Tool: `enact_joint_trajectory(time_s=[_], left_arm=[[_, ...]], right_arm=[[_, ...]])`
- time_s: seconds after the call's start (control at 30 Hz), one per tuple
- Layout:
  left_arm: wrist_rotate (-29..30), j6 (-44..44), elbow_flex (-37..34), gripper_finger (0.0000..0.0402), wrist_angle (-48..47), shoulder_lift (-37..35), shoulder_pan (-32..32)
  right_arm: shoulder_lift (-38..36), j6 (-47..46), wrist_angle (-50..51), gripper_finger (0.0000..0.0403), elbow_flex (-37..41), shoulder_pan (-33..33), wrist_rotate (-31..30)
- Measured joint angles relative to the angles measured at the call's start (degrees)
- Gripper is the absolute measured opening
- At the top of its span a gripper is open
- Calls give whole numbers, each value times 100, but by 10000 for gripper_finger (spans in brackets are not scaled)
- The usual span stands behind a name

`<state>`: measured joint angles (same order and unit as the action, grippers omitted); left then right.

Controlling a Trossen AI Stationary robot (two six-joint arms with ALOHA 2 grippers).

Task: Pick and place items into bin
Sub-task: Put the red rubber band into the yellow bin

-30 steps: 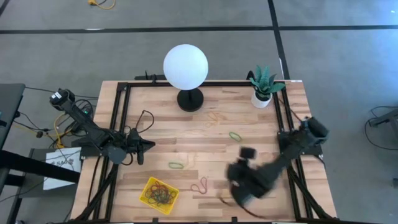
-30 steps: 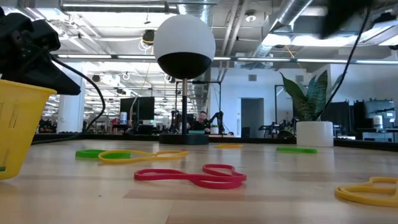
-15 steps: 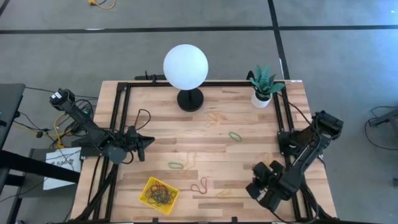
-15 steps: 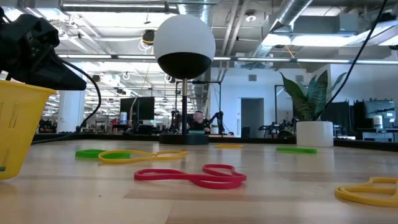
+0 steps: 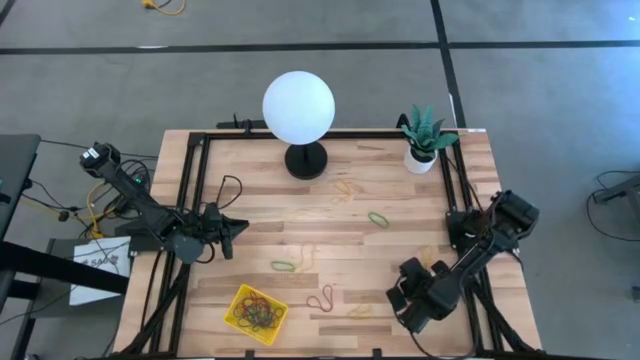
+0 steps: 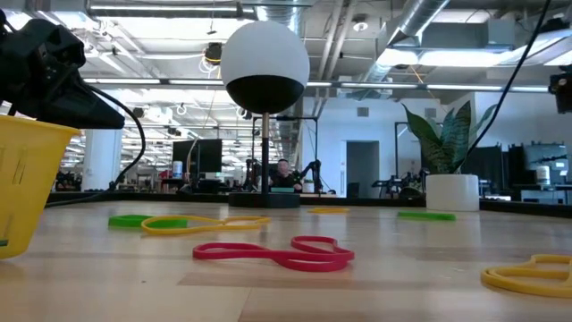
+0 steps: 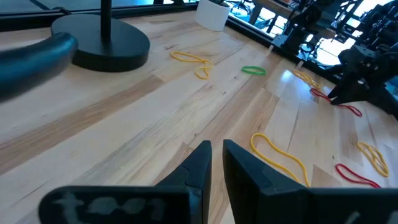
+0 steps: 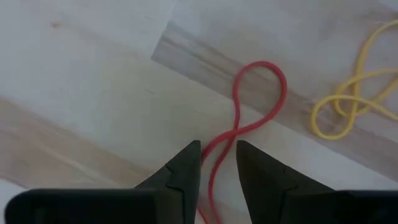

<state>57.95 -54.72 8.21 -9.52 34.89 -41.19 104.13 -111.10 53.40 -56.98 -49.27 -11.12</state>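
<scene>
Near the front edge of the table (image 5: 400,190) sits the bin (image 5: 256,311) with a heap of bands already in it, but a red band (image 5: 321,298) just beside it, a yellow one (image 5: 361,311), two green ones (image 5: 284,266) (image 5: 377,218) and more yellow ones by the lamp (image 5: 298,108) are loose, so I'd say maybe half done. Right gripper (image 8: 217,157) hangs over a red band (image 8: 249,112) in its wrist view, fingers barely apart and holding nothing, while the left gripper (image 7: 216,158) waits at the left edge, nearly closed and empty. Wood tabletop, plant pot (image 5: 421,158) at the back, big open workshop behind.
</scene>
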Motion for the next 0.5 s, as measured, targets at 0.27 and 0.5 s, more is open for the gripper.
enact_joint_trajectory(time_s=[0.27, 0.5], left_arm=[[4, 30, 0, 28, -35, 0, 0], [42, 229, 0, 28, -128, 0, -1]], right_arm=[[157, -4, -136, 79, 7, 15, -232], [177, 11, -213, 8, -37, 2, -689]])
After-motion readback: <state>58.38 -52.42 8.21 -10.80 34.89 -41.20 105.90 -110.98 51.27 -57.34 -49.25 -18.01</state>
